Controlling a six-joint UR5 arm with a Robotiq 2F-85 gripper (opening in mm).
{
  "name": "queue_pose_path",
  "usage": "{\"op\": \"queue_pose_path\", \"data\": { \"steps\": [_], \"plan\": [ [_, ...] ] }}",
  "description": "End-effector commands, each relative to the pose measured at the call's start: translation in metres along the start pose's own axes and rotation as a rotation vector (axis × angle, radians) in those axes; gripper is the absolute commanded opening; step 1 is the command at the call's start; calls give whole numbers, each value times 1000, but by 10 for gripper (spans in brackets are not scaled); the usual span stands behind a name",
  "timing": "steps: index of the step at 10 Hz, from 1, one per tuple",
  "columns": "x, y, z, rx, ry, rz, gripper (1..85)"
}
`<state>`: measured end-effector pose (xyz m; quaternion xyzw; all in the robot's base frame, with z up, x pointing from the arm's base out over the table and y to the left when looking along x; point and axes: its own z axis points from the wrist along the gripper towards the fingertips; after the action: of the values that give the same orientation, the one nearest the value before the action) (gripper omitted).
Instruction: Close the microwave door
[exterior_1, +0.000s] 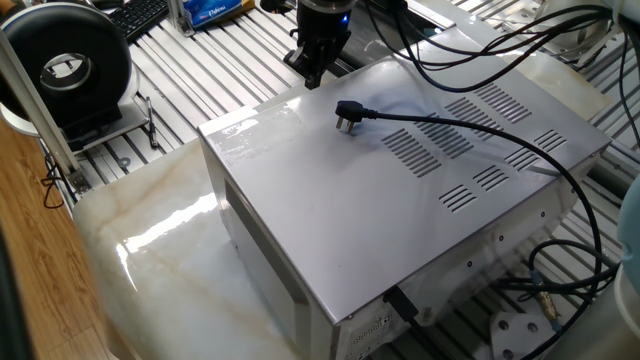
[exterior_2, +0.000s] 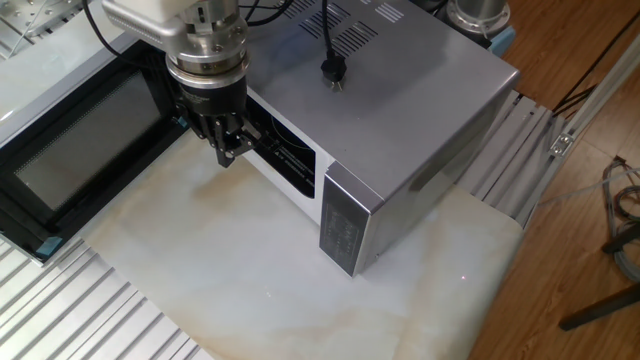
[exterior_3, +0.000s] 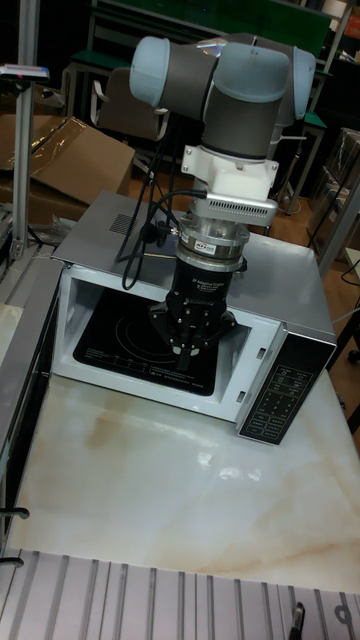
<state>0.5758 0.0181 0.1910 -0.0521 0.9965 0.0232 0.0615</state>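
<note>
The black two-finger tool, fingertips pinched together and holding nothing, hangs before the open cavity of the silver-grey sheet-metal microwave. The black-framed dark-glass microwave door stands swung wide open at the tool's left, its length running away from the cavity.

The silver-grey sheet-metal microwave has a smooth, satin casing. Its black-framed microwave door at the left holds dark, glossy glass. The pale marble-look tabletop is polished and reflective. At lower left, ribbed aluminium rails look brushed and matt.
</note>
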Motion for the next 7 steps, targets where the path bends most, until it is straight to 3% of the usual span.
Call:
{"op": "queue_pose_path", "data": {
  "steps": [1, 7],
  "plan": [
    [-1, 3, -1, -18, -6, 7, 10],
    [-2, 3, 0, -10, -5, -3, 10]
  ]
}}
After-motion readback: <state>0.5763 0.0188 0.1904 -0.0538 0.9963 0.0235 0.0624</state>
